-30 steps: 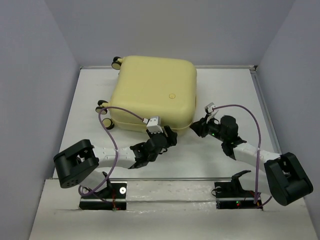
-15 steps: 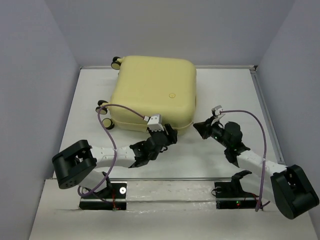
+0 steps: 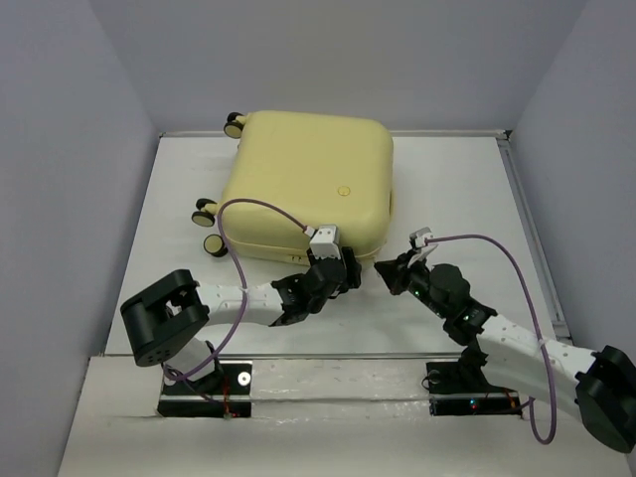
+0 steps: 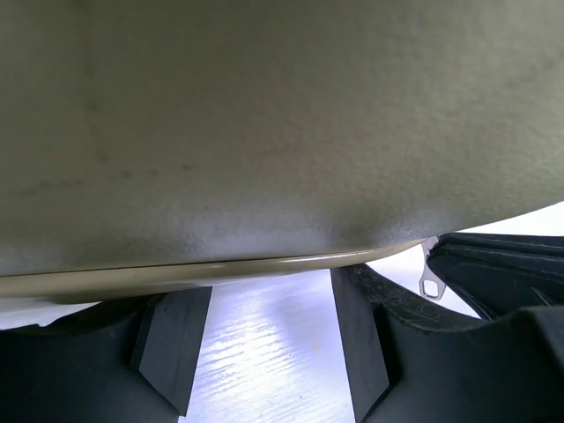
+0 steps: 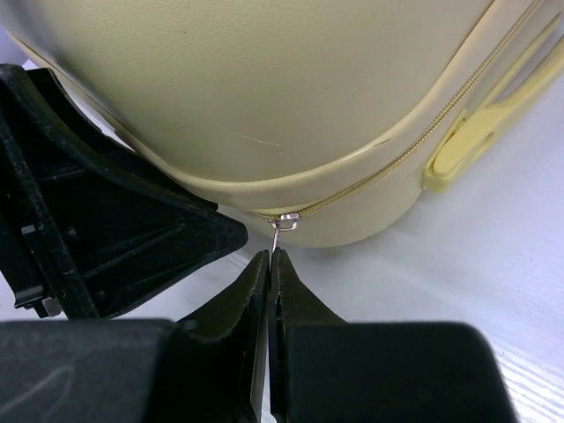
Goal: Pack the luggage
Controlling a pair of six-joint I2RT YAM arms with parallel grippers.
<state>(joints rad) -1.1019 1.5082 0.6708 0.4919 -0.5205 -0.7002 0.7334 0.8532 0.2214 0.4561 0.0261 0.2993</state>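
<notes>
The luggage (image 5: 264, 79) has a hard plastic shell, smooth with a soft sheen. Close up in my left wrist view it looks finely grained and matt. The zipper pull (image 5: 278, 233) at the middle of my right wrist view is thin, bright metal. The fingers of my right gripper (image 5: 270, 264) are matt black plastic. The white table (image 5: 493, 282) at lower right is glossy, with a faint grain.

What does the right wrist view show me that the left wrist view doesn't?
Right wrist only: the zipper track, the pale yellow side handle, and the right hand shut on the small silver zipper pull. Left wrist only: the left hand, open, its black fingers at the shell's rim. Both: the large pale yellow hard-shell suitcase, the white table and that pull.
</notes>
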